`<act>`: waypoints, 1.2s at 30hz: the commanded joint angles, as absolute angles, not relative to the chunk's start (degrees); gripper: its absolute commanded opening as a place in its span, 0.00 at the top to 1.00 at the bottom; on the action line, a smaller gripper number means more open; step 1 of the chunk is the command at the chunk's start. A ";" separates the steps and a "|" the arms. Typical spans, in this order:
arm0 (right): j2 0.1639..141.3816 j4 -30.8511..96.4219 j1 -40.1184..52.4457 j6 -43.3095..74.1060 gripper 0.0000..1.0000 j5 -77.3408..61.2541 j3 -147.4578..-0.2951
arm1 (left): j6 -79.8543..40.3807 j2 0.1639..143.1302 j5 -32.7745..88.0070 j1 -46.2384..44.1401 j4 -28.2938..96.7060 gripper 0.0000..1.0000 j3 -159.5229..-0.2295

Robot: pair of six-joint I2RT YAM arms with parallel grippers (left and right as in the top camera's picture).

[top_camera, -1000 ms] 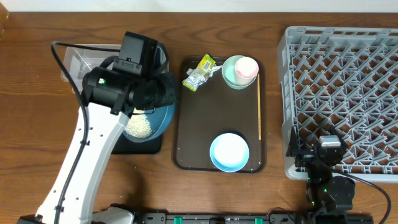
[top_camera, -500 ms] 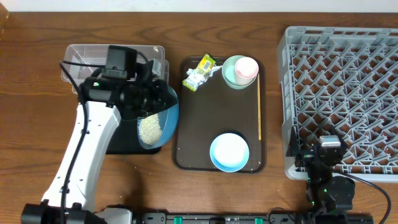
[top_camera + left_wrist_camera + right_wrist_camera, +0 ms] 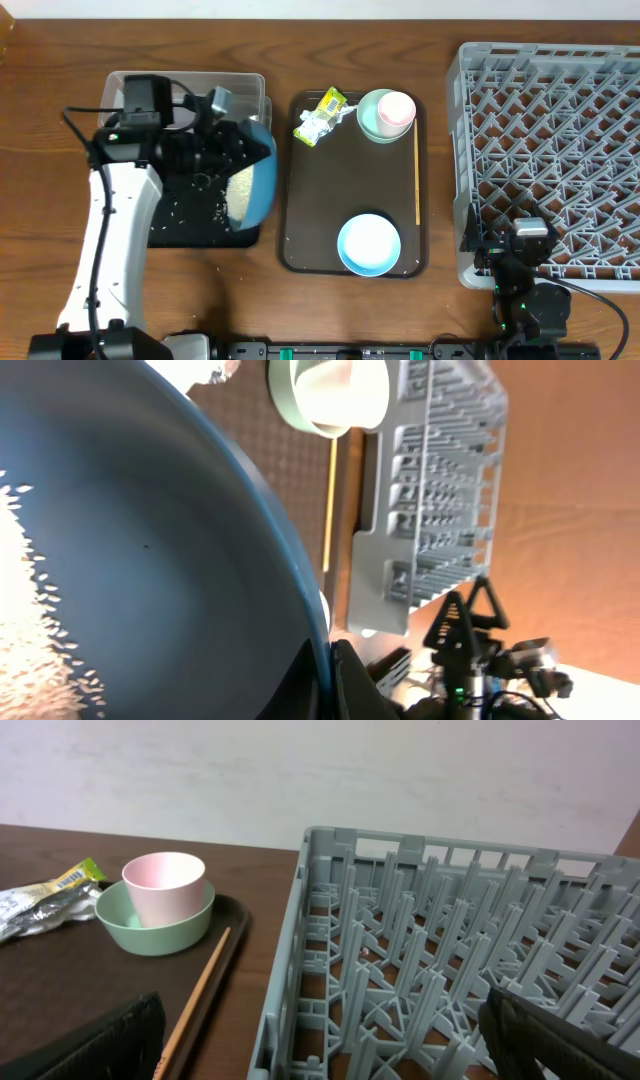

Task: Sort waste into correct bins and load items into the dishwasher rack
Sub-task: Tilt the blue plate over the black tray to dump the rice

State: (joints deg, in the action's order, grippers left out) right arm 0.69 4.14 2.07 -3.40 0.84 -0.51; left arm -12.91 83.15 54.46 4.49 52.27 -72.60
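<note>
My left gripper (image 3: 238, 142) is shut on the rim of the dark-blue plate (image 3: 262, 180) and holds it steeply tilted over the black tray (image 3: 185, 222). Rice (image 3: 240, 192) clings to the plate, and loose grains lie scattered on the tray. The left wrist view shows the fingers (image 3: 326, 682) pinching the plate (image 3: 150, 550), with rice (image 3: 30, 630) at its lower left. The clear tub (image 3: 190, 85) stands behind the tray. My right gripper (image 3: 516, 256) is open and empty at the front edge of the grey rack (image 3: 560, 130); its fingers (image 3: 330, 1050) frame the rack (image 3: 450, 950).
The brown serving tray (image 3: 300, 240) holds the snack wrapper (image 3: 320, 115), the mint bowl (image 3: 368, 126) with the pink cup (image 3: 397, 108) in it, the chopstick (image 3: 416, 180) along its right side, and the light-blue bowl (image 3: 369, 244) at the front.
My left arm has moved left and tipped the plate more steeply. The rice has slid down the plate, and grains have fallen onto the black tray. The right arm has not moved.
</note>
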 commanded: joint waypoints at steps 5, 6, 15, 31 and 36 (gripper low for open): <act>0.34 4.29 1.78 -3.92 0.01 0.38 -0.32 | -9.34 82.85 65.23 11.55 52.88 0.94 -72.42; 0.34 4.29 1.78 -3.90 0.01 0.40 -0.32 | -9.13 82.85 65.73 12.05 53.15 0.94 -72.40; 0.34 4.29 1.78 -3.92 0.01 0.38 -0.32 | -6.85 82.85 73.91 16.51 54.65 0.94 -72.31; 0.36 4.29 1.78 -3.92 0.01 0.38 -0.32 | -3.66 82.85 88.09 27.46 58.00 0.94 -72.31; 0.36 4.29 1.78 -3.90 0.01 0.38 -0.32 | -3.68 82.85 87.90 29.71 58.26 0.94 -72.31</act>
